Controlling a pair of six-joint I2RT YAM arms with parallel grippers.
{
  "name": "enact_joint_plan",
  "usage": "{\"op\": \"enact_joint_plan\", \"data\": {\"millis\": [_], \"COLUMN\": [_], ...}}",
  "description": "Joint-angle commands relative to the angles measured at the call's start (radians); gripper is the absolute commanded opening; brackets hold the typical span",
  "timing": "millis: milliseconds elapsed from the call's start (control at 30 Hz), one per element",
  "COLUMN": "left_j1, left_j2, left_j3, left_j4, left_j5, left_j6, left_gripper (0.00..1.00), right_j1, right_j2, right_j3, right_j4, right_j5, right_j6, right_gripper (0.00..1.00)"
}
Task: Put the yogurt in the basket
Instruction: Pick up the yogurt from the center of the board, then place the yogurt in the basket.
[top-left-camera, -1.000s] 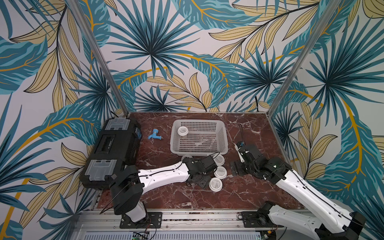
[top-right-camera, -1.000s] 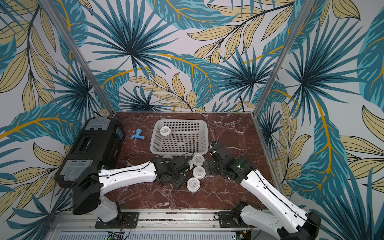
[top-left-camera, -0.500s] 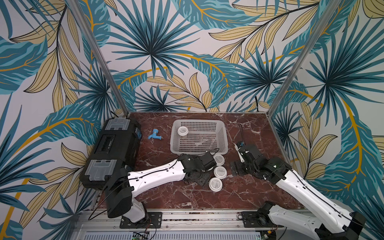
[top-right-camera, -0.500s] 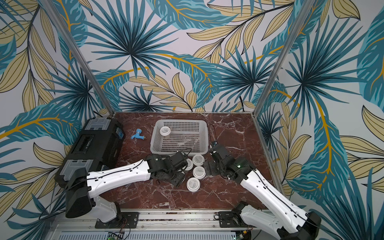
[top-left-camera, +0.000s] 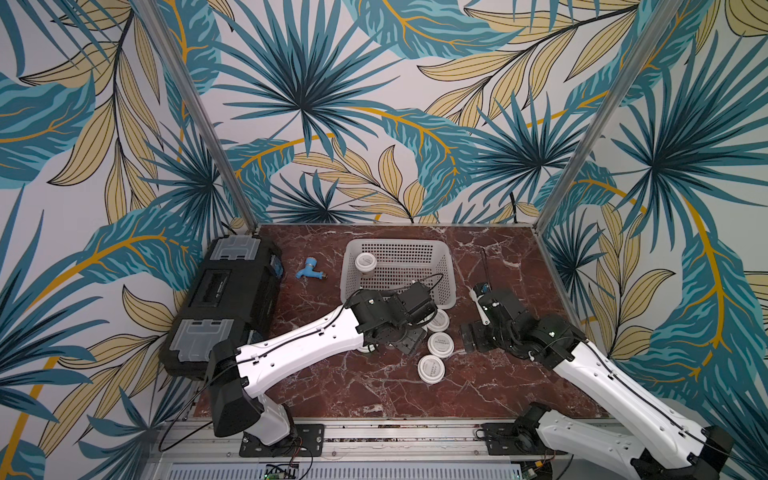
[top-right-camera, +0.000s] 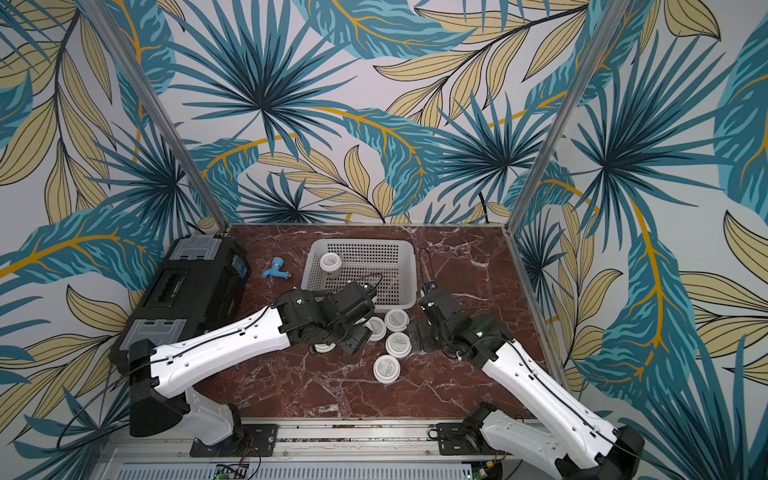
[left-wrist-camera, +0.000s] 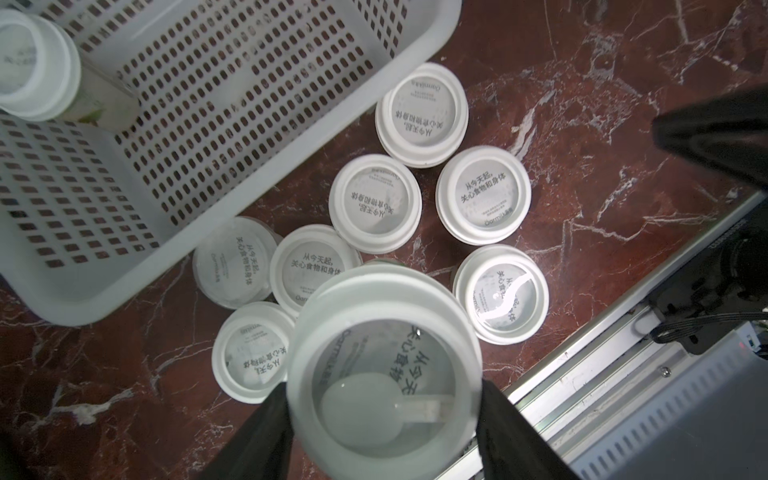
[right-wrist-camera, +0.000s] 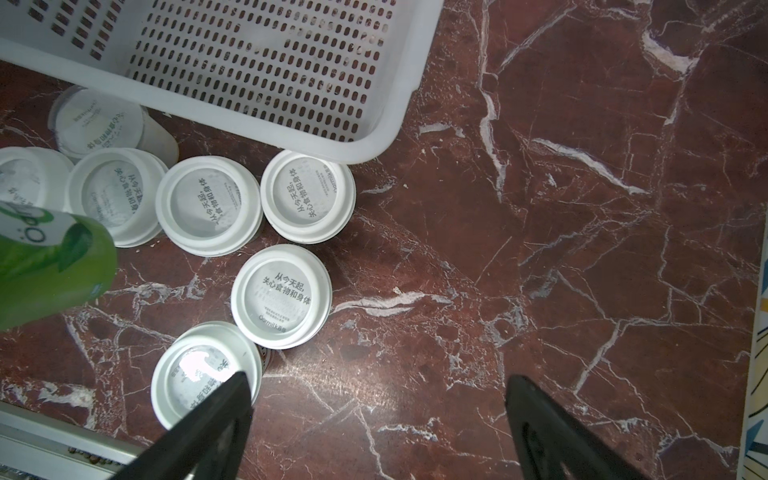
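Note:
My left gripper (left-wrist-camera: 384, 399) is shut on a yogurt cup (left-wrist-camera: 384, 374), one black finger on each side of its white lid, and holds it above the table just in front of the basket. In the right wrist view that cup (right-wrist-camera: 50, 266) shows a green side. Several more yogurt cups (top-left-camera: 439, 344) (top-right-camera: 398, 345) stand clustered on the marble by the basket's near edge. The pale perforated basket (top-left-camera: 395, 242) (top-right-camera: 361, 241) holds one cup (top-left-camera: 365, 262) in its far left corner. My right gripper (right-wrist-camera: 378, 380) hangs open over bare marble, right of the cluster, one finger above the nearest cup (right-wrist-camera: 199, 382).
A large black toolbox (top-left-camera: 232, 299) lies along the table's left side. A small blue fitting (top-left-camera: 309, 270) lies between it and the basket. Patterned walls close in three sides, and a metal rail (top-left-camera: 374, 432) runs along the front edge.
My left arm has risen and moved toward the basket with the cup in its jaws. The right arm has not moved.

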Motion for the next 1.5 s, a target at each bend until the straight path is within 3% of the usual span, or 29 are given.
{"op": "enact_joint_plan", "data": {"millis": [0, 400, 967, 1200, 1467], "left_j1": [0.036, 0.184, 0.331, 0.363, 0.406], "left_j2": [0.027, 0.133, 0.439, 0.534, 0.582], "left_j3": [0.085, 0.285, 0.653, 0.744, 0.751], "left_j4": [-0.039, -0.037, -0.065, -0.062, -0.010], "left_j5": [-0.029, -0.027, 0.010, -0.005, -0.004], "left_j6": [0.056, 0.189, 0.290, 0.309, 0.300], "left_gripper": [0.69, 0.68, 0.66, 0.65, 0.65], "right_j1": [0.002, 0.001, 0.000, 0.000, 0.000], "right_j2": [-0.004, 0.024, 0.046, 0.046, 0.024], "right_j3": [-0.004, -0.003, -0.005, -0.012, -0.020], "right_j4": [-0.021, -0.017, -0.010, -0.004, -0.003], "right_j5": [-0.005, -0.003, -0.007, -0.007, 0.003], "right_j6": [-0.011, -0.017, -0.025, -0.025, -0.020], "right_gripper": [0.99, 1.00, 1.00, 1.00, 1.00]}}
